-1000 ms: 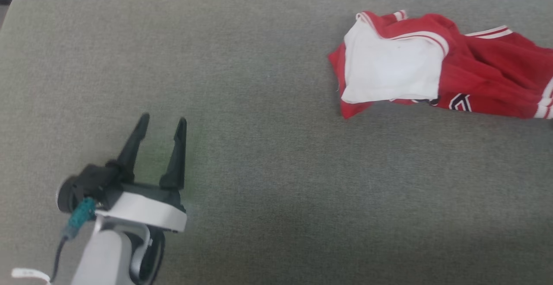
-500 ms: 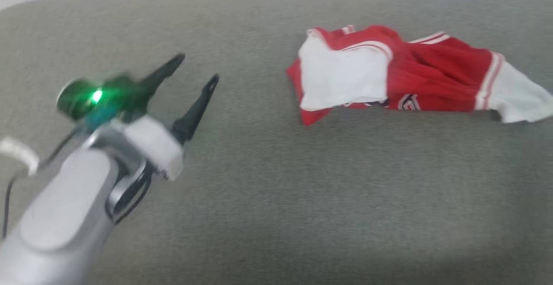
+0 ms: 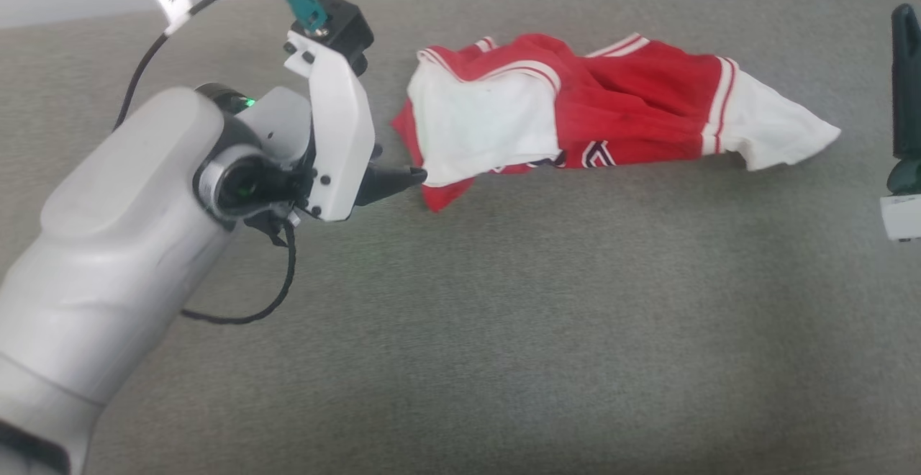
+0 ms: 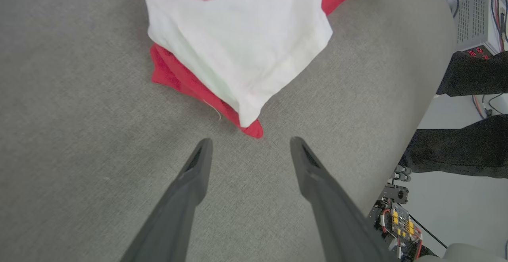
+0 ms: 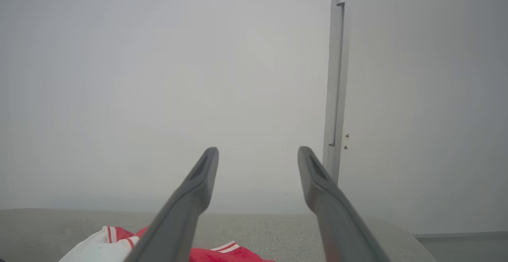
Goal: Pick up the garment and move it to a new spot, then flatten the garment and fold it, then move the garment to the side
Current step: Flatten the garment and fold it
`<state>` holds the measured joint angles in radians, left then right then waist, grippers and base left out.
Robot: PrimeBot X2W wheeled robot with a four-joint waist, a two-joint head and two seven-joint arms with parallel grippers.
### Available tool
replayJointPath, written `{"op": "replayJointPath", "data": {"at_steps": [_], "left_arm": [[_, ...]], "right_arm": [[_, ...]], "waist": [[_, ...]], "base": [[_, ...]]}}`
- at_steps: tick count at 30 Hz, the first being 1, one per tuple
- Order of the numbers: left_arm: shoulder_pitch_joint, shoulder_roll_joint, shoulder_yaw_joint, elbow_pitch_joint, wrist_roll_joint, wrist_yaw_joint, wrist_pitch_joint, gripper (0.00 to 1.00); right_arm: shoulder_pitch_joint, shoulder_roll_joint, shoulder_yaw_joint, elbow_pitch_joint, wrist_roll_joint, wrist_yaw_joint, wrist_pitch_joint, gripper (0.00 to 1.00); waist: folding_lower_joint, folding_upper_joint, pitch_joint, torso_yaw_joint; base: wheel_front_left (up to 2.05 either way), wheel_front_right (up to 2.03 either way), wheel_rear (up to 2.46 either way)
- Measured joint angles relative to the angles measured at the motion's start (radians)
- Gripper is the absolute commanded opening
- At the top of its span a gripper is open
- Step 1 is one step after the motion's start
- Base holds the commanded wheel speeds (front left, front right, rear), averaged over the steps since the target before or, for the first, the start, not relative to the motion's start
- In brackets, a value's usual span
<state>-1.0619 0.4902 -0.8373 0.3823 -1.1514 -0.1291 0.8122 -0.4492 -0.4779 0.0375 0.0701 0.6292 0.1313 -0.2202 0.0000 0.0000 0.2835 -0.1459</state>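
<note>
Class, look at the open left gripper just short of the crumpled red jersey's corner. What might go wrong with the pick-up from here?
1. The left gripper faces the garment's red corner under a folded white sleeve; it may pinch several layers, lifting it bunched.
2. Sliding along the grey surface, the fingers might push the corner away.
3. The right gripper points at the wall, so a one-handed lift could drag the far sleeve.

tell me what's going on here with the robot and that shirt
A crumpled red and white shirt lies on a grey surface. The robot's left gripper is open, just short of the shirt's near corner and lined up for a grasp. The right gripper, also open, is held clear near the other sleeve. Nothing is gripped yet.
</note>
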Motion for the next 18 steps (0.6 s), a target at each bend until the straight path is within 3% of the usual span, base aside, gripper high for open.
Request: {"op": "replayJointPath", "data": {"at_steps": [5, 18], "left_arm": [[-0.061, -0.043, -0.008, 0.089, -0.058, 0.017, 0.12, 1.0], [-0.102, -0.057, -0.034, 0.191, -0.052, 0.004, 0.116, 1.0]], "right_arm": [[0.012, 0.014, 0.004, -0.027, -0.028, 0.0, 0.002, 1.0], [-0.002, 0.041, 0.022, -0.064, -0.049, 0.0, 0.024, 1.0]], "waist": [[0.0, 0.0, 0.023, -0.037], [0.0, 0.0, 0.079, -0.087]], "base": [[0.0, 0.0, 0.0], [0.0, 0.0, 0.0]]}}
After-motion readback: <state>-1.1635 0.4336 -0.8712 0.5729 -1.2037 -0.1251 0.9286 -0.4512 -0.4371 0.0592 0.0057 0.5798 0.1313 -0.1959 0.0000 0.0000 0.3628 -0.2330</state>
